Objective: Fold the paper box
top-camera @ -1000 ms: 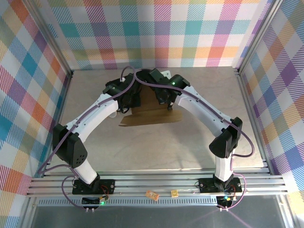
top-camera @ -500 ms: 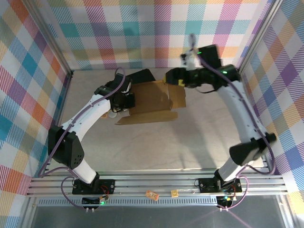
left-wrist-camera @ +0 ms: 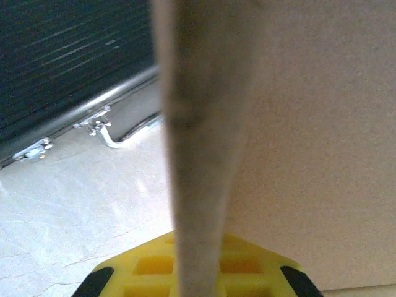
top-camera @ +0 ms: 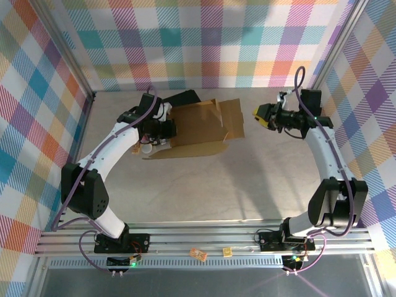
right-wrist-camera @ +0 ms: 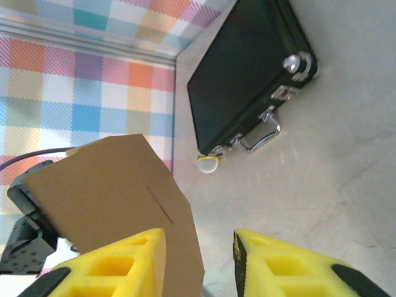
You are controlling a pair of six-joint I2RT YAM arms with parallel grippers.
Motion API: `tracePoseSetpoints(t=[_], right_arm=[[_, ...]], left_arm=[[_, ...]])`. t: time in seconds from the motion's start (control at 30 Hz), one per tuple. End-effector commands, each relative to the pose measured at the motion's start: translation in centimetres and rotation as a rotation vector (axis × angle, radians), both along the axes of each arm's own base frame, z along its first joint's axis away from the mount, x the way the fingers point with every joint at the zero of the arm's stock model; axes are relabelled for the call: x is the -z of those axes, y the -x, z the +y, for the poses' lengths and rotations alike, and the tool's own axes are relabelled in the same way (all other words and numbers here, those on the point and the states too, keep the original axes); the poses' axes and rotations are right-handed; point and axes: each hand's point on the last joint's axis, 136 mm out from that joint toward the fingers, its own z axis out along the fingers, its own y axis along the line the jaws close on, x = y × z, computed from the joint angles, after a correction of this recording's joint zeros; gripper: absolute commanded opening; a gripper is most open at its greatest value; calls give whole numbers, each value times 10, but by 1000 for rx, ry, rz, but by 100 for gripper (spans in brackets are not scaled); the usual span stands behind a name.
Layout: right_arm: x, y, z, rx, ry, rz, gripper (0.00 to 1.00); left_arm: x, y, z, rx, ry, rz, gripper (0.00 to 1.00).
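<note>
From above, the paper box is held up open over the table, just beside the black briefcase. The left fingers are pinching its left edge, and the right fingers are hovering well apart to its right. In the left wrist view, the yellow fingers are clamping an upright cardboard edge. In the right wrist view, the fingers are standing partly open, holding nothing.
</note>
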Motion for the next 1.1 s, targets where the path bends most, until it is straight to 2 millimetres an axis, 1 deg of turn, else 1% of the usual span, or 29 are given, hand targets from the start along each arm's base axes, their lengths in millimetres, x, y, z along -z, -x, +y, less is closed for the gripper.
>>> tracePoseSetpoints(t=[0.0,0.1,0.3,0.4,0.47,0.57,0.67,0.8,0.97,1.07], right_arm=[[-33,8,19,-157,-133,-139,34],[-35,15,27,-214,-161,-148,36],[-29,26,56,-313,-138,-135,37],[-31,28,62,-323,-126,-143,37],[-36,31,64,-337,-125,-156,37],[-41,39,74,-378,-111,-173,37],[-38,43,83,-406,-87,-177,39],[-30,44,89,-417,-58,-169,40],[-29,43,94,-424,-26,-180,43],[-26,44,100,-431,22,-179,47]], left_arm=[[-9,0,-5,48,56,-10,0],[-8,0,-6,52,61,2,0],[-4,-3,-8,60,66,20,0],[-4,-3,-9,61,66,27,0],[-4,-3,-9,59,65,28,0],[-3,-3,-9,60,65,30,0],[-5,-2,-10,65,74,32,0],[-6,-2,-11,67,78,30,0],[-9,-1,-11,68,82,30,0],[-10,0,-11,68,84,29,0]])
